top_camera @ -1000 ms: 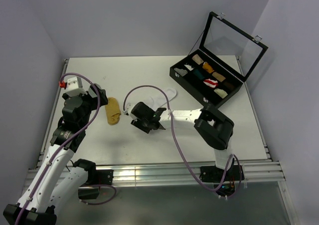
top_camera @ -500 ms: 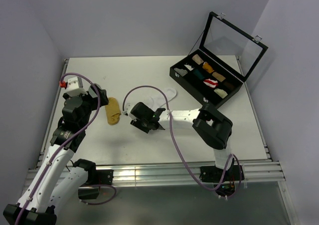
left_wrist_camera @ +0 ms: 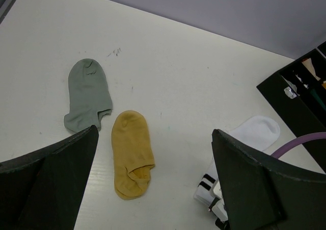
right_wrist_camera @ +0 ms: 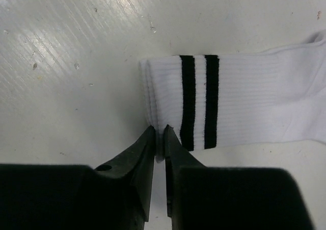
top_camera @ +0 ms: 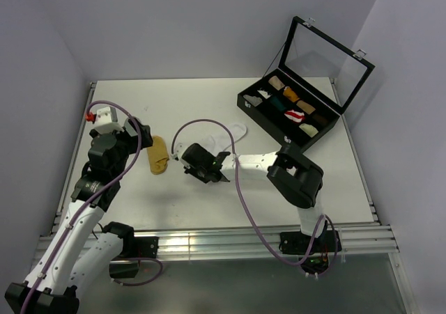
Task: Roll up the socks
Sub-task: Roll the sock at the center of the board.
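White sock, cuff edge pinched between right gripper fingers; left gripper fingers wide apart

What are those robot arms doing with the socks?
They are getting ready to roll socks. The right hand is pinching the striped end of the white sock, which lies flat on the table. The left hand hangs wide open above the grey sock and the yellow sock, touching neither. Both of those lie flat too, so none of these three socks is rolled yet. A black case stands open at the back.
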Controlling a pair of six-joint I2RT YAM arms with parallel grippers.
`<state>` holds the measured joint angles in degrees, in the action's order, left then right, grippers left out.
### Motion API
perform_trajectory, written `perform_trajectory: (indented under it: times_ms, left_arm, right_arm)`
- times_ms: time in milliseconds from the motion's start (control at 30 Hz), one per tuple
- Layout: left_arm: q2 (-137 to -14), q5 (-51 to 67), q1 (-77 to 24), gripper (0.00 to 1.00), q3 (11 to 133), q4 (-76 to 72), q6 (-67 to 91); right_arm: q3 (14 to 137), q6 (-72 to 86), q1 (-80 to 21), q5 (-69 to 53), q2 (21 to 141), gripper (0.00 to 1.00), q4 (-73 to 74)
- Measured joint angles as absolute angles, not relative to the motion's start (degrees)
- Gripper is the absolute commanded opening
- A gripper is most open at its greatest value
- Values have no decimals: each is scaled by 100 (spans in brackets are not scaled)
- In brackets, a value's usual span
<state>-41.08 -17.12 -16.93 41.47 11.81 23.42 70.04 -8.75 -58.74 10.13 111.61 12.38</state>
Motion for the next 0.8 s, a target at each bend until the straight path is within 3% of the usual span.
perform_trajectory:
  times_ms: [33, 133, 433, 800]
  left_arm:
    - [-4115, -1693, -1693, 99, 4147, 1184, 2342]
    - [-4125, -1649, -1693, 100, 4147, 1181, 2344]
    - [-4322, -1470, -1693, 99, 4193, 1262, 2497]
    - [-4523, -871, -1693, 100, 4335, 1492, 2836]
  right_arm:
    - [7006, -864, -5874, 1015, 11168, 8, 1234]
    - [7019, -843, -5874, 1009, 11172, 0, 1232]
    - [7144, -626, -5605, 104, 11172, 0, 1269]
    - [7205, 561, -4462, -2589, 11183, 0, 982]
